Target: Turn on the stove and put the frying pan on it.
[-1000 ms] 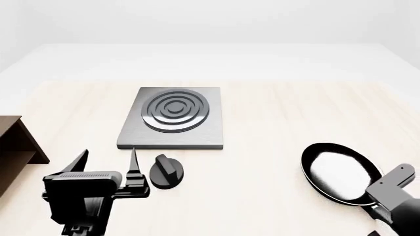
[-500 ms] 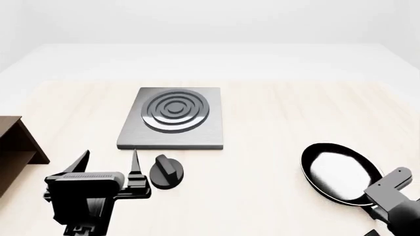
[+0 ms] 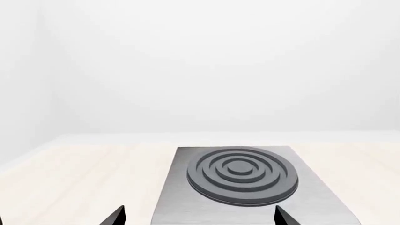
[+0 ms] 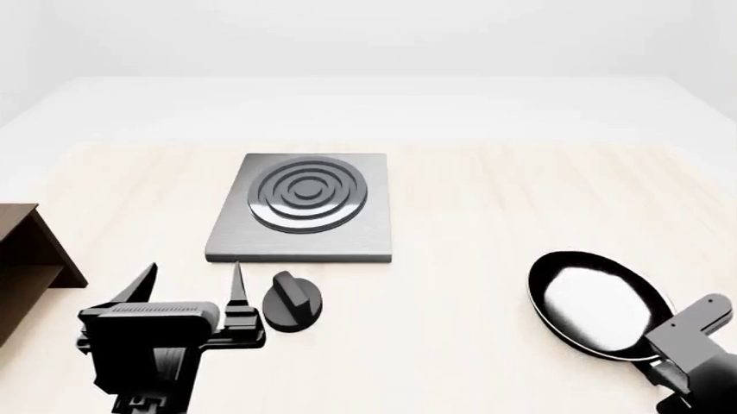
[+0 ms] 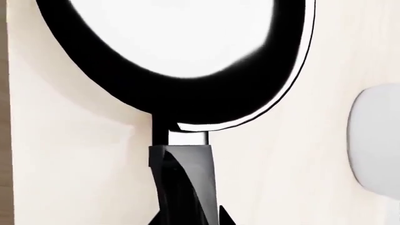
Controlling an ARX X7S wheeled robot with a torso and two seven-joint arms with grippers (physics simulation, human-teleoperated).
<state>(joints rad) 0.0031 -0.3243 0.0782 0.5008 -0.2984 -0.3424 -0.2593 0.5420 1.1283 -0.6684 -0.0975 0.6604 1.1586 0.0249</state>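
The stove is a dark-grey square plate with black burner rings, lying mid-table; it also shows in the left wrist view. Its round black knob lies apart, just in front of the plate. My left gripper is open and empty, just left of the knob, its fingertips spread wide. The black frying pan with a pale glossy inside lies flat on the table at the right. My right gripper is closed around the pan's long handle near the pan's rim.
A brown wooden shelf stands at the left table edge, close to my left arm. A white rounded object lies beside the pan in the right wrist view. The table is pale wood with a white far side.
My right gripper's body has shifted very slightly at the pan handle. The pan, stove, knob and left gripper have kept their places.
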